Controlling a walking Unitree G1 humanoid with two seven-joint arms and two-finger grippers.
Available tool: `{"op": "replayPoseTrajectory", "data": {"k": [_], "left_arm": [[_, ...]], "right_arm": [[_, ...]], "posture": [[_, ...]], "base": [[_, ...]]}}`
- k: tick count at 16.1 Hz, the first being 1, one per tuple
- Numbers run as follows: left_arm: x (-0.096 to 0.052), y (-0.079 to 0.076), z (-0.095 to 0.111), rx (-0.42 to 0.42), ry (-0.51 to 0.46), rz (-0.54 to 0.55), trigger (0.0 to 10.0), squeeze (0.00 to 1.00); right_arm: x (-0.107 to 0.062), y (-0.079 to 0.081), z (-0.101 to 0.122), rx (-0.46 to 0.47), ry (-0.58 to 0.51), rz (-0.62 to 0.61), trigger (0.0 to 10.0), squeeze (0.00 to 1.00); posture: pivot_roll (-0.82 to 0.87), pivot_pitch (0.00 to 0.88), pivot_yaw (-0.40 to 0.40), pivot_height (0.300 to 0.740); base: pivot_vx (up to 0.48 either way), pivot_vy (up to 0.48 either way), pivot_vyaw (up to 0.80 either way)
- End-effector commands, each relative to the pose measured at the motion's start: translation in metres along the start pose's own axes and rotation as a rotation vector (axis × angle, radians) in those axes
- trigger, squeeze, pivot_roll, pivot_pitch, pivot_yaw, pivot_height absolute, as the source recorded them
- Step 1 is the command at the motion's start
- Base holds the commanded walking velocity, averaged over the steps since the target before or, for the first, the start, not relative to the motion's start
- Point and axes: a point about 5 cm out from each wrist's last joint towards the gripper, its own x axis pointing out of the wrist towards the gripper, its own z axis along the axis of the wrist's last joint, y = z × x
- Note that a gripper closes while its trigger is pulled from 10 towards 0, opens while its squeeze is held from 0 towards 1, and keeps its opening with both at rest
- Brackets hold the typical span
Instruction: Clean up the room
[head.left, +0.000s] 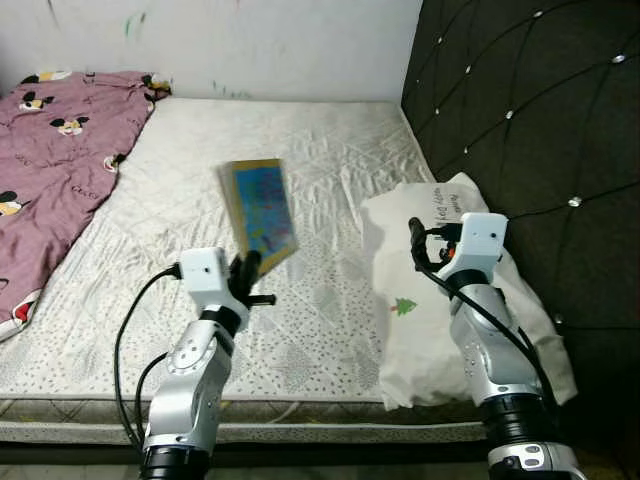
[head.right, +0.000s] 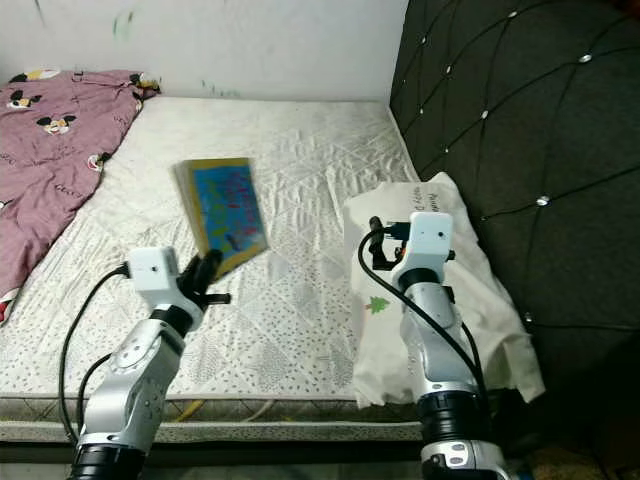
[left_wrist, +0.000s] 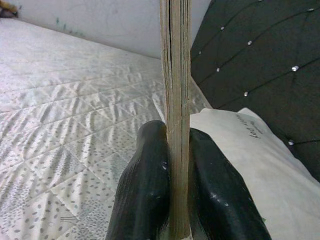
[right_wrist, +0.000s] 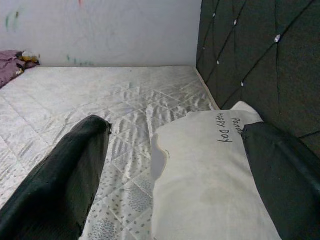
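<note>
A thin book (head.left: 260, 210) with a bright blue cover is lifted above the white mattress (head.left: 300, 150), slightly blurred. My left gripper (head.left: 246, 268) is shut on its lower edge; the left wrist view shows the book's page edge (left_wrist: 176, 100) squeezed between the two black fingers (left_wrist: 145, 190). My right gripper (head.left: 414, 240) is open, hovering over a white pillow (head.left: 440, 300) that lies at the bed's right side by the headboard. The right wrist view shows the pillow (right_wrist: 210, 170) between the spread fingers (right_wrist: 65, 170).
A purple cartoon-print blanket (head.left: 50, 160) covers the bed's left side. A dark tufted headboard (head.left: 540, 130) rises on the right. A white wall (head.left: 250, 40) stands behind the bed. The mattress's front edge (head.left: 300, 430) is near my arms.
</note>
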Motion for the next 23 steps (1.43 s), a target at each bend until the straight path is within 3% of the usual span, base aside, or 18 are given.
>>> {"op": "replayPoseTrajectory", "data": {"k": [1,9,13,15,17,23], "left_arm": [[0.002,0.000,0.010,0.015,-0.039,-0.002,10.0,0.00],[-0.005,0.003,0.015,0.054,-0.062,0.017,10.0,0.00],[-0.032,0.023,0.023,0.132,-0.092,0.114,10.0,0.00],[-0.050,0.028,0.021,0.227,-0.090,0.123,10.0,0.00],[-0.063,0.032,0.014,0.229,-0.057,0.159,10.0,0.00],[-0.055,0.027,0.020,0.208,-0.072,0.141,10.0,0.00]], "right_arm": [[-0.001,-0.001,-0.002,0.006,0.004,-0.013,10.0,0.00],[-0.007,-0.001,-0.005,-0.021,0.003,0.013,10.0,0.00],[-0.018,-0.006,-0.012,-0.034,0.013,0.020,10.0,0.00],[-0.025,-0.011,-0.012,-0.063,0.005,0.021,10.0,0.00],[-0.033,-0.020,-0.015,-0.088,0.019,0.000,10.0,0.00],[-0.036,-0.020,-0.017,-0.065,0.048,-0.011,10.0,0.00]], "posture": [[-0.06,0.000,-0.022,0.740],[-0.06,0.000,-0.023,0.740],[-0.03,0.000,-0.017,0.740],[-0.02,0.000,-0.019,0.740],[-0.02,0.000,-0.029,0.740],[-0.03,0.000,-0.028,0.740]], "base": [[0.000,0.000,0.00],[0.067,0.000,-0.05],[0.000,0.000,0.00],[0.000,0.000,0.00],[0.000,0.000,0.00],[0.000,0.000,-0.08]]}}
